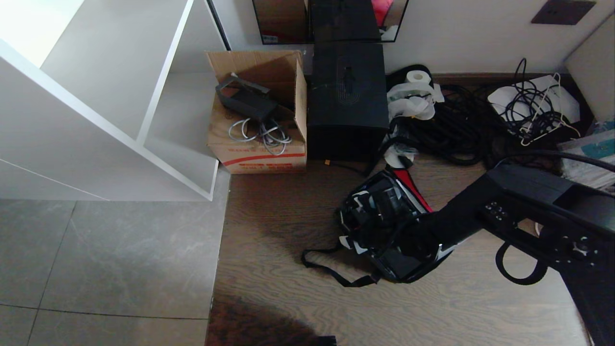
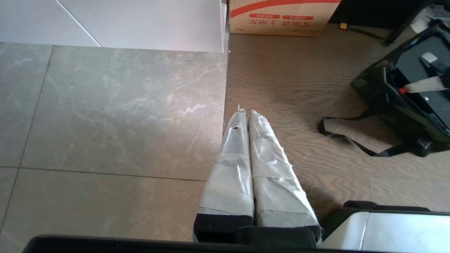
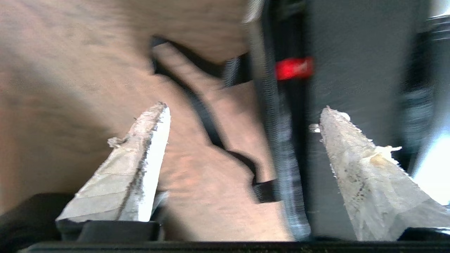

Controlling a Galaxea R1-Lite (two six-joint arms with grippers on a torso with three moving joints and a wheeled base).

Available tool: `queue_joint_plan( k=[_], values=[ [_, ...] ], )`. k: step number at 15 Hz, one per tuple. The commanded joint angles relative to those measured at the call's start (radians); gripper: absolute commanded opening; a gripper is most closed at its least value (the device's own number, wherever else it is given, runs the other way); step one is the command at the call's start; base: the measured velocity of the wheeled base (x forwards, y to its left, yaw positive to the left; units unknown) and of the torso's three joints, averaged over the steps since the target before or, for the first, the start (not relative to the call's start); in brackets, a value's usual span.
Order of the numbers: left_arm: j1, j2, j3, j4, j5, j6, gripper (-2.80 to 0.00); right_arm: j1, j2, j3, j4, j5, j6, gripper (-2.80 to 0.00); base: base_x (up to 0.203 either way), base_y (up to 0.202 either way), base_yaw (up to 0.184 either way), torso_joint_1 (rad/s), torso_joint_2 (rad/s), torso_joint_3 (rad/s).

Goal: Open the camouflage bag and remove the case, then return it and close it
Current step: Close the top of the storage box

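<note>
Camouflage bag [image 1: 384, 226]: on wooden floor [image 1: 288, 216], lid open, red lining exposed, black strap [image 1: 331, 269] trailing toward robot. Case [image 2: 418, 70]: inside bag. Right gripper [image 3: 242, 112]: above bag's near edge, fingers spread wide, one over floor, one over bag, nothing held. Left gripper [image 2: 245, 114]: well apart from bag, fingers pressed together. Left wrist view: right gripper's taped fingers in front of case. Head and left wrist views: cardboard carton [image 1: 262, 115] beyond bag.
</note>
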Motion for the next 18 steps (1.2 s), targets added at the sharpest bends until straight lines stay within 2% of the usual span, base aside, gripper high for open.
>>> queue_joint_plan(
  k=[1,5,11,14,18],
  values=[
    [0.000,0.000,0.000,0.000,0.000,0.000,-2.80,0.013,0.023,-0.003,-0.001,0.055,0.034,0.00,0.000,0.000,0.000,0.000,0.00,0.000],
    [0.000,0.000,0.000,0.000,0.000,0.000,-2.80,0.002,0.095,-0.026,0.004,0.078,0.031,0.00,0.000,0.000,0.000,0.000,0.00,0.000],
    [0.000,0.000,0.000,0.000,0.000,0.000,-2.80,-0.006,0.169,-0.095,-0.011,0.038,-0.021,0.00,0.000,0.000,0.000,0.000,0.00,0.000],
    [0.000,0.000,0.000,0.000,0.000,0.000,-2.80,-0.005,0.203,-0.114,-0.023,-0.010,-0.054,0.00,0.000,0.000,0.000,0.000,0.00,0.000],
    [0.000,0.000,-0.001,0.000,0.000,0.000,-2.80,-0.003,0.236,-0.172,-0.006,-0.009,-0.043,0.00,0.000,0.000,0.000,0.000,0.00,0.000]
  ],
)
